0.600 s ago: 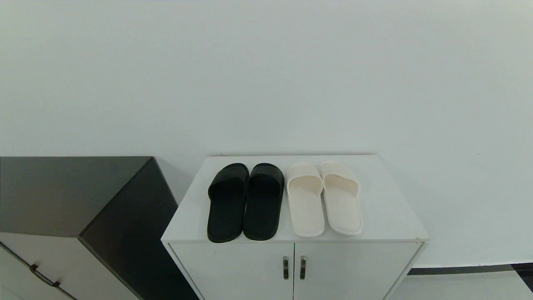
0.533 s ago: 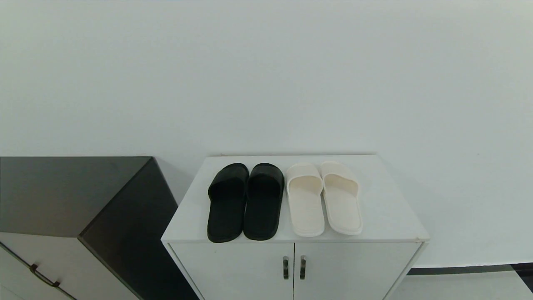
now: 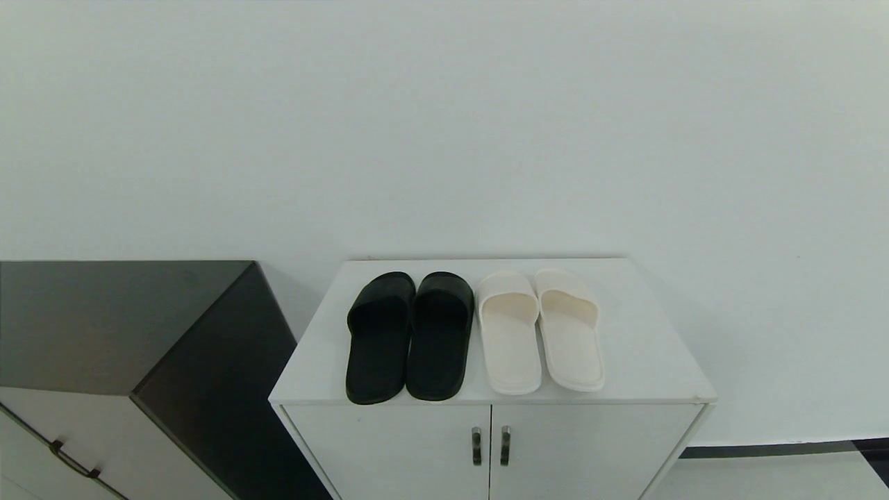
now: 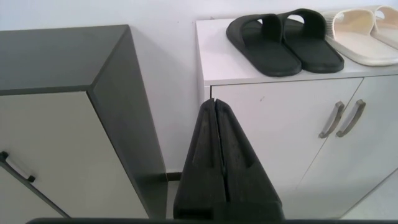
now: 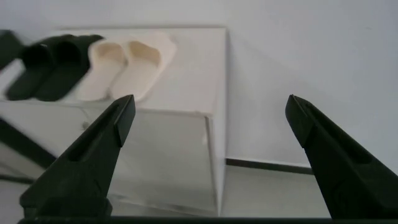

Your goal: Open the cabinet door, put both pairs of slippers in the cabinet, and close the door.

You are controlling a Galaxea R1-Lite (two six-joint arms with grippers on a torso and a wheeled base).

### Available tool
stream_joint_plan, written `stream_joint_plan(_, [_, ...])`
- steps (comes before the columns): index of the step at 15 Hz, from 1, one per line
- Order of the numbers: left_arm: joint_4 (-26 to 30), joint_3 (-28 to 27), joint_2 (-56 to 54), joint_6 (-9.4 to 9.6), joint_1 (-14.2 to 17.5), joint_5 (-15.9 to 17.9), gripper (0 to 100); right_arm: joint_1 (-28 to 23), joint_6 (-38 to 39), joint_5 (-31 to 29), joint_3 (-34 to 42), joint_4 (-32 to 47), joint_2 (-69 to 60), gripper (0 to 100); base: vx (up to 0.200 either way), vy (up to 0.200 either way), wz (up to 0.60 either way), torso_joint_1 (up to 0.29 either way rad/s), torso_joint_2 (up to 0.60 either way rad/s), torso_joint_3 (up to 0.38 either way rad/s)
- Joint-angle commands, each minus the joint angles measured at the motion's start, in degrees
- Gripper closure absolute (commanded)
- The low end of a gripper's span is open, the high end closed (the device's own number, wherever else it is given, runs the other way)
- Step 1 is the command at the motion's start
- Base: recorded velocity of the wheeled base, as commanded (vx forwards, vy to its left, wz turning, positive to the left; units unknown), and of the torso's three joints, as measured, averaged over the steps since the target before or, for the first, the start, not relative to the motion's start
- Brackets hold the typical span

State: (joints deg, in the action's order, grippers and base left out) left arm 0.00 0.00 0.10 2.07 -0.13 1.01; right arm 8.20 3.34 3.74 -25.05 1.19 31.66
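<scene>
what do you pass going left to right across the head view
dark cabinet → black slippers → white slippers

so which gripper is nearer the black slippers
Left. The left gripper is before the cabinet's left end, below the black slippers; the right gripper is off its right end, past the white slippers.

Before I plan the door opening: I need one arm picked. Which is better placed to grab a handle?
Likely right: the right gripper is open, ready for a handle; the left gripper is shut and must open first.
</scene>
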Motion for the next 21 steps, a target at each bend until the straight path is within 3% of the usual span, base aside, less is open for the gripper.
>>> stream_joint_plan(1, [0.0, 0.0, 0.1, -0.05, 0.0, 0.0, 100, 8.8, 2.9, -1.9, -5.7, -1.4, 13.1, 0, 0.0, 0.0, 0.0, 0.0, 0.0, 0.0])
stream_joint_plan(3, [0.0, 0.0, 0.1, -0.05, 0.0, 0.0, 100, 20.4, 5.0, -8.7, -5.8, -4.4, 19.1, 0, 0.0, 0.0, 0.0, 0.0, 0.0, 0.0])
stream_joint_plan(5, [0.0, 0.0, 0.1, 0.04, 0.0, 0.0, 100, 35.5, 10.2, -19.1, -5.4, -13.7, 28.4, 0, 0.0, 0.0, 0.0, 0.0, 0.0, 0.0])
stream_joint_plan(6, [0.0, 0.0, 0.1, 0.12, 0.0, 0.0, 100, 39.7, 13.6, -23.0, -6.4, -17.2, 33.6, 0, 0.0, 0.0, 0.0, 0.0, 0.0, 0.0])
stream_joint_plan(9, [0.0, 0.0, 0.1, 0.12, 0.0, 0.0, 100, 41.2, 18.0, -24.0, -12.4, -18.8, 45.8, 0, 0.0, 0.0, 0.0, 0.0, 0.0, 0.0])
stream_joint_plan(11, [0.0, 0.0, 0.1, 0.21, 0.0, 0.0, 100, 42.9, 20.8, -27.6, -17.0, -18.4, 51.4, 0, 0.0, 0.0, 0.0, 0.0, 0.0, 0.0])
stream_joint_plan(13, [0.0, 0.0, 0.1, 0.39, 0.0, 0.0, 100, 44.5, 21.0, -33.0, -20.0, -18.9, 57.3, 0, 0.0, 0.0, 0.0, 0.0, 0.0, 0.0])
stream_joint_plan(17, [0.0, 0.0, 0.1, 0.39, 0.0, 0.0, 100, 44.4, 21.4, -35.6, -24.2, -19.9, 64.9, 0, 0.0, 0.0, 0.0, 0.0, 0.0, 0.0])
stream_joint_plan(21, [0.0, 0.0, 0.1, 0.39, 0.0, 0.0, 100, 41.8, 17.9, -39.2, -24.8, -32.1, 74.2, 0, 0.0, 0.0, 0.0, 0.0, 0.0, 0.0])
